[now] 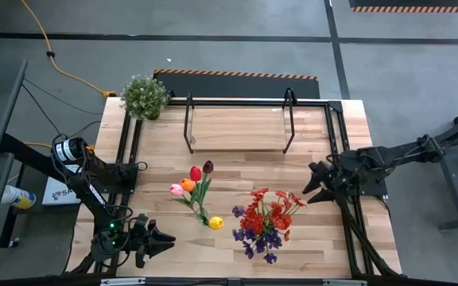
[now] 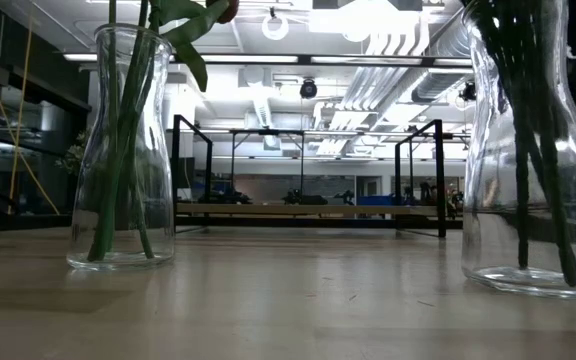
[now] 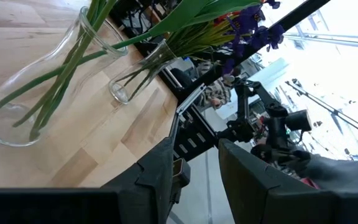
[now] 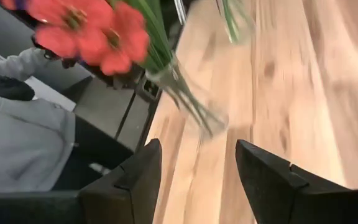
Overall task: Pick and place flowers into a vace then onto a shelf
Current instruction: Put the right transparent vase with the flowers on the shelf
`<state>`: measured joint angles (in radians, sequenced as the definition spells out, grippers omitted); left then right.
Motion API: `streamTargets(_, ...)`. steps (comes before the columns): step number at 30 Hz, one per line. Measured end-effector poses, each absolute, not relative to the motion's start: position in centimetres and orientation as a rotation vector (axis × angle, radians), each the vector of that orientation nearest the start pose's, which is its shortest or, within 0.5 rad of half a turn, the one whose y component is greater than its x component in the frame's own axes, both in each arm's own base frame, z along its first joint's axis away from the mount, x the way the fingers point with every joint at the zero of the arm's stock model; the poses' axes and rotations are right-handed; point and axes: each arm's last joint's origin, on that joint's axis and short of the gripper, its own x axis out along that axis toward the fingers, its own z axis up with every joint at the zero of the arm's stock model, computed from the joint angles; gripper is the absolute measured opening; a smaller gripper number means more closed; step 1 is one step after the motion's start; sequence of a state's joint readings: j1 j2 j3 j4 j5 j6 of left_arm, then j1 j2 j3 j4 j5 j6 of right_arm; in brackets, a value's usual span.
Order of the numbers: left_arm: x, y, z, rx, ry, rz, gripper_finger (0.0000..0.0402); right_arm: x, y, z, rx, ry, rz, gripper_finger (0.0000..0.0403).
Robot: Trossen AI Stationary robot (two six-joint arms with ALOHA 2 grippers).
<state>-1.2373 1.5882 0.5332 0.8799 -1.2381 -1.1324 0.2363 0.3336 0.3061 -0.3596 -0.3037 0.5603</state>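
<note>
Two clear glass vases stand upright on the plank table. One holds the tulips (image 1: 196, 189), red, maroon, orange, pink and yellow; its glass body (image 2: 123, 150) shows in the low view. The other holds red and purple sprays (image 1: 266, 222) in its glass (image 2: 528, 150). The shelf (image 1: 237, 129), a light board on a black frame, stands at the table's far side. My left gripper (image 1: 169, 238) is open near the front left corner, its fingers (image 3: 196, 149) level and apart from the tulip vase (image 3: 36, 81). My right gripper (image 1: 308, 187) is open at the right edge, pointing toward the spray vase (image 4: 185, 93).
A bushy green potted plant (image 1: 144, 95) stands at the far left corner beside the shelf. Bare planks lie between the vases and the shelf. Black frame rails run along the table's left and right sides. Grey cloth (image 4: 17, 130) shows beyond the table's edge.
</note>
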Motion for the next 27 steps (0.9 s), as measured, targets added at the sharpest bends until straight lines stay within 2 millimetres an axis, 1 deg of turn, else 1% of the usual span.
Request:
streamTargets(4, 11.5, -25.0, 17.1, -0.967, 0.050, 0.032, 0.0163, 9.7, 3.3, 20.0, 0.623, 0.634, 0.390, 0.0195)
streamTargets(8, 11.5, -25.0, 17.1, -0.967, 0.050, 0.032, 0.0163, 9.4, 3.3, 19.5, 0.630, 0.696, 0.386, 0.0195)
streamTargets(14, 11.5, -25.0, 17.1, -0.967, 0.050, 0.032, 0.0163, 9.4, 3.3, 19.4, 0.631, 0.711, 0.390, 0.0195)
streamTargets(19, 11.5, -25.0, 17.1, -0.966, 0.050, 0.032, 0.0163, 8.8, 3.4, 18.7, 0.649, 0.825, 0.422, 0.0195)
streamTargets(24, 11.5, -25.0, 17.1, -0.967, 0.050, 0.033, 0.0163, 8.6, 3.8, 18.8, 0.681, 0.853, 0.456, 0.0194)
streamTargets(27, 11.5, -25.0, 17.1, -0.966, 0.050, 0.033, 0.0163, 8.5, 4.4, 19.0, 0.736, 0.874, 0.489, 0.0194)
